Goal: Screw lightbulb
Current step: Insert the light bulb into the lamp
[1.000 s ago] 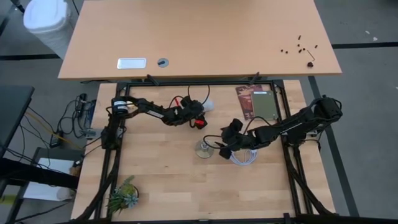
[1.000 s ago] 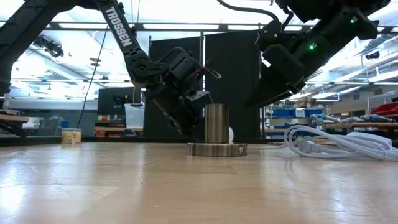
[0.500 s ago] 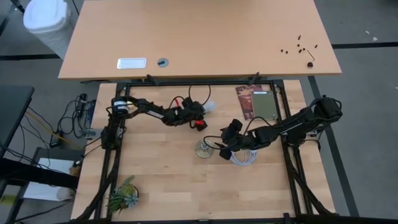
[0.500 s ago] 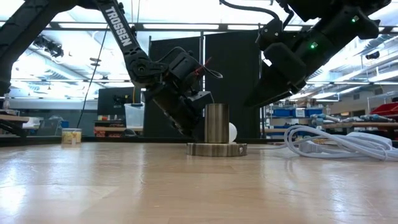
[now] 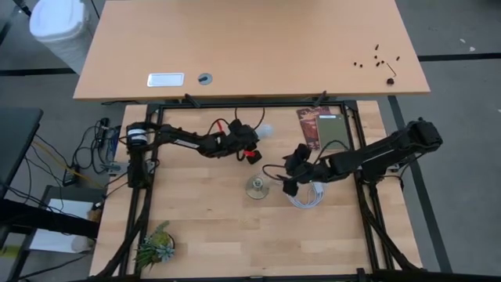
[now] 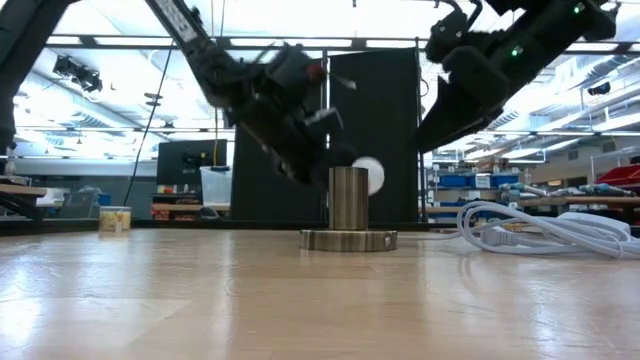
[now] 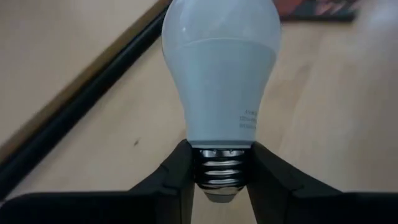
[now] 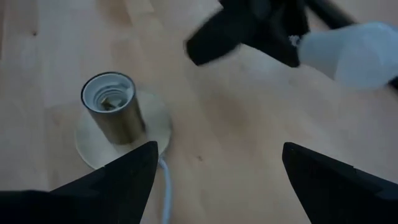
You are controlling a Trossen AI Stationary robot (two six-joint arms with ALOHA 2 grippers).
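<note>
The white lightbulb [image 5: 264,130] is in my left gripper [image 5: 256,137], lifted above the table at the far side of the metal socket [image 5: 257,187]. The socket stands upright on its round flat base, its mouth open upward [image 8: 111,93]. In the low view the bulb [image 6: 368,175] shows behind the socket's top [image 6: 348,198]. My right gripper [image 5: 287,186] is open and empty, in the air just right of the socket, with the socket ahead of its fingers [image 8: 217,174]. My left gripper pinches the bulb's silvery screw base [image 7: 222,169] between its two fingers [image 7: 180,168], one on each side of the thread. The fingers come from the table's left. The bulb is lifted clear, and its glass end [image 7: 221,37] points away from the gripper.
A coiled white cord [image 5: 309,194] lies right of the socket, under my right arm, and runs to the socket's base [image 8: 163,186]. A dark booklet [image 5: 325,129] lies at the far right. A small plant [image 5: 154,247] stands at the near left.
My left gripper has lifted the bulb from table height to about level with the socket's top. My right gripper has risen and drawn a little toward the table's right edge, away from the socket. The socket has stayed where it was.
</note>
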